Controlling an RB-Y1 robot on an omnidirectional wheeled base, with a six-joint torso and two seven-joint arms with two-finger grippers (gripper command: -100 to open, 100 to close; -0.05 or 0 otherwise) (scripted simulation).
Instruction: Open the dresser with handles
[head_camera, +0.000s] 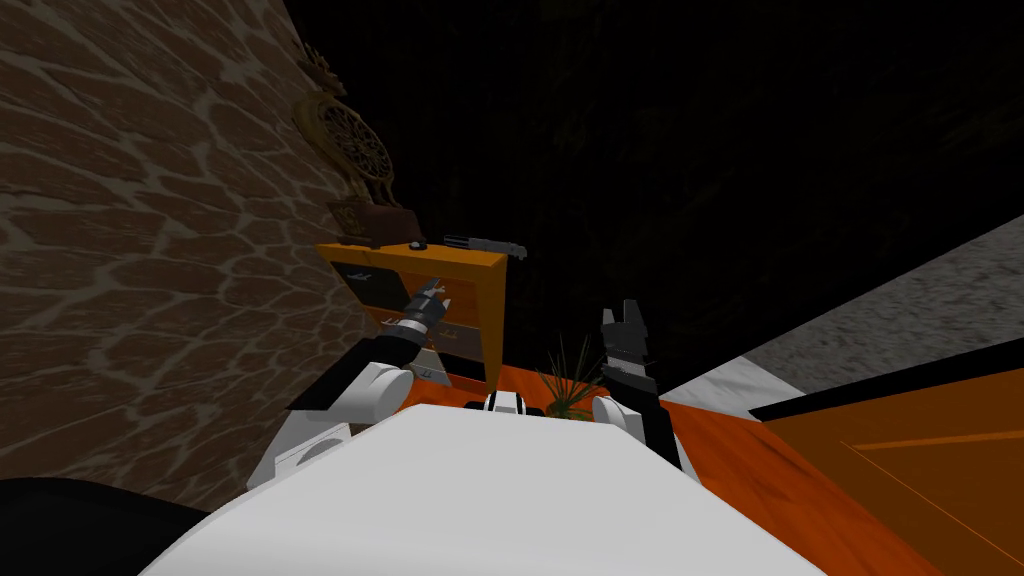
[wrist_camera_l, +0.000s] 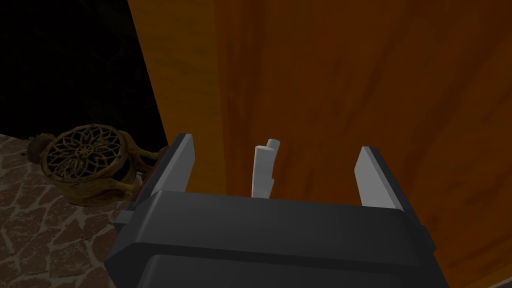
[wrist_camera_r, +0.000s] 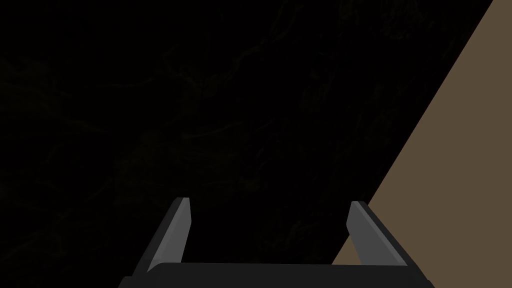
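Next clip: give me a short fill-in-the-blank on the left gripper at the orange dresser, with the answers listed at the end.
1. The left gripper has its fingers ___, one on each side of the handle.
2. That handle, on the front of the orange dresser, is ___ in colour.
3. The round fretwork ornament stands on the dresser's ___.

Missing words: open; white; top.

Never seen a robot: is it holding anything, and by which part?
Nothing. The left gripper is open around the orange dresser's small white handle, not clamping it; the right gripper is open, empty.
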